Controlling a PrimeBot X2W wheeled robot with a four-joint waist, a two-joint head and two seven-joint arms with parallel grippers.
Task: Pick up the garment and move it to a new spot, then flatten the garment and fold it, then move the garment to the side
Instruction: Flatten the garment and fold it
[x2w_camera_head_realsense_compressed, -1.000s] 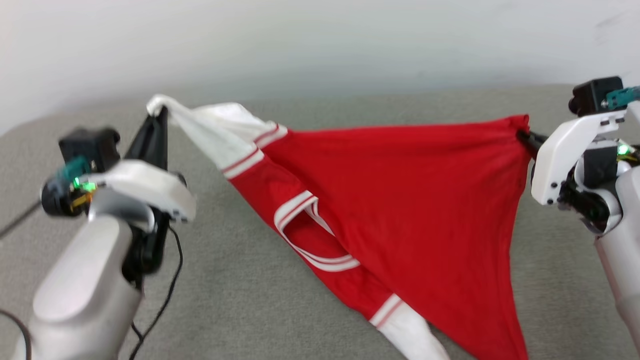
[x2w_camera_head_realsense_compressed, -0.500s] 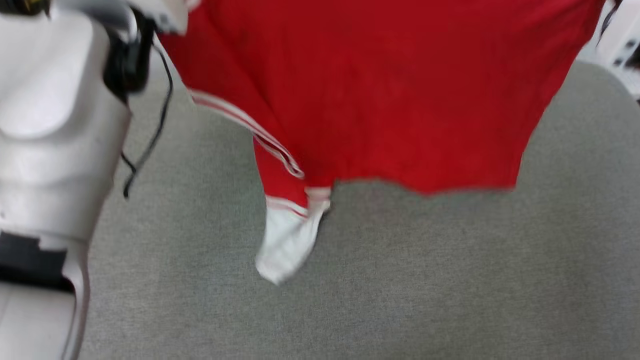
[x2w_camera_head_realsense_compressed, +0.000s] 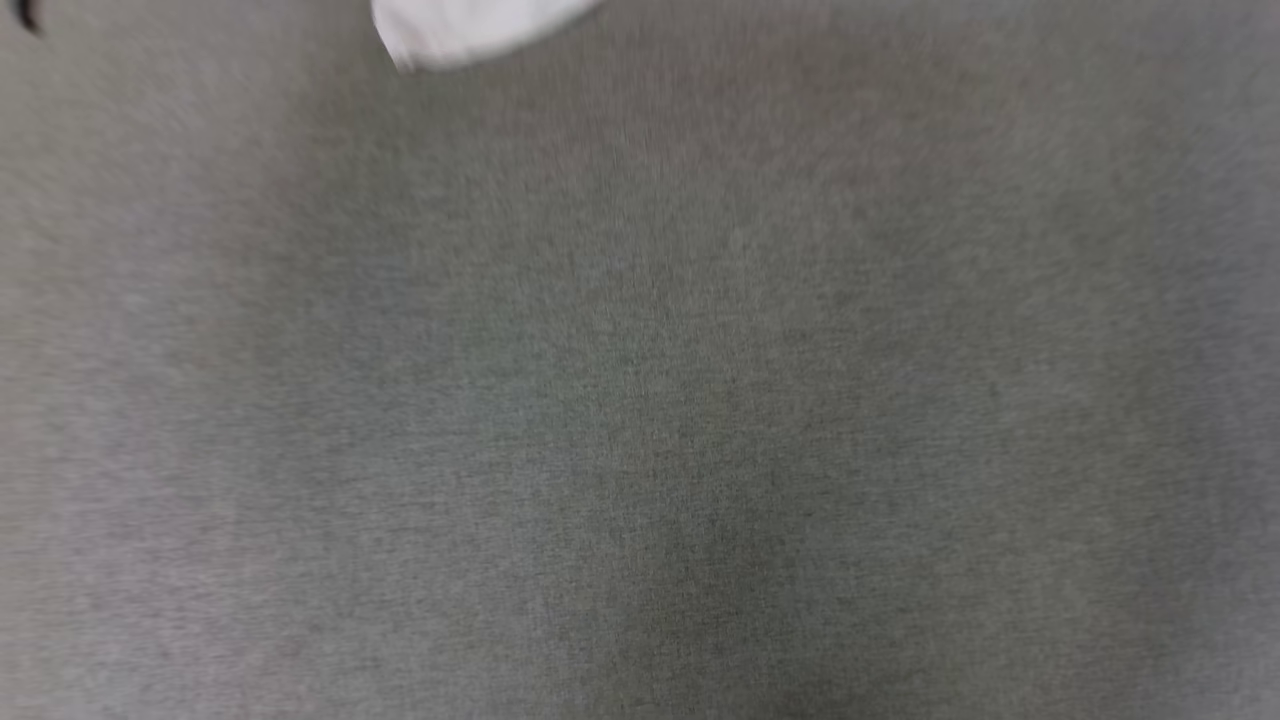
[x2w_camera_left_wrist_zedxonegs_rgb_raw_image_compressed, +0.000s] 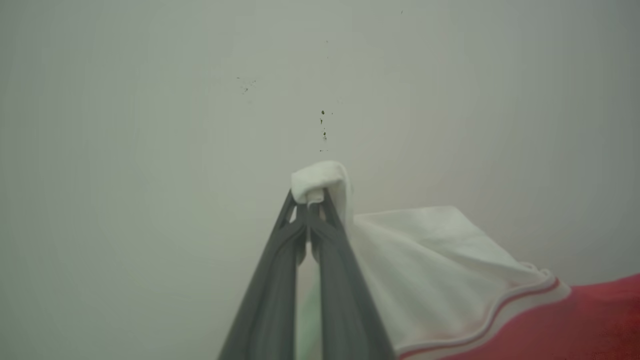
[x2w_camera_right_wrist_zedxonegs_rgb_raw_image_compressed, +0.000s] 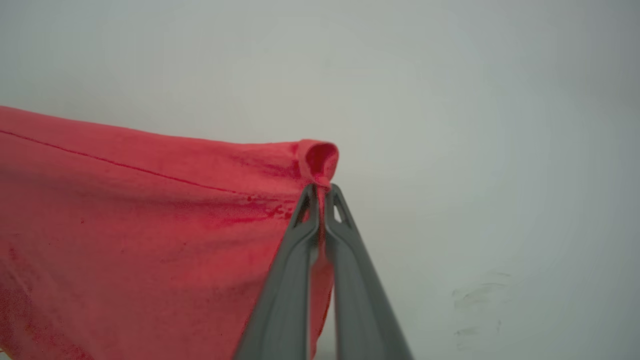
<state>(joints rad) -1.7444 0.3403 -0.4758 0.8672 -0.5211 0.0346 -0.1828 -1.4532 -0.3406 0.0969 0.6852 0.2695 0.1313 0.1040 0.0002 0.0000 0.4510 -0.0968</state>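
Grey fabric surface (x2w_camera_head_realsense_compressed: 640, 400) lies below, pale wall (x2w_camera_left_wrist_zedxonegs_rgb_raw_image_compressed: 150, 100) past both jaws. Left gripper (x2w_camera_left_wrist_zedxonegs_rgb_raw_image_compressed: 311, 202) is clamped tight on the shirt (x2w_camera_left_wrist_zedxonegs_rgb_raw_image_compressed: 450, 260) by its white sleeve tip; right gripper (x2w_camera_right_wrist_zedxonegs_rgb_raw_image_compressed: 322, 192) likewise pinches a red corner. Lower both level, cloth taut between them, so it lands flat.

left tool (x2w_camera_left_wrist_zedxonegs_rgb_raw_image_compressed: 310, 202) clamped tight, right tool (x2w_camera_right_wrist_zedxonegs_rgb_raw_image_compressed: 322, 192) clamped tight

One garment (x2w_camera_right_wrist_zedxonegs_rgb_raw_image_compressed: 150, 225), two grippers (x2w_camera_left_wrist_zedxonegs_rgb_raw_image_compressed: 311, 200) (x2w_camera_right_wrist_zedxonegs_rgb_raw_image_compressed: 322, 192), maybe one cable (x2w_camera_head_realsense_compressed: 28, 18)
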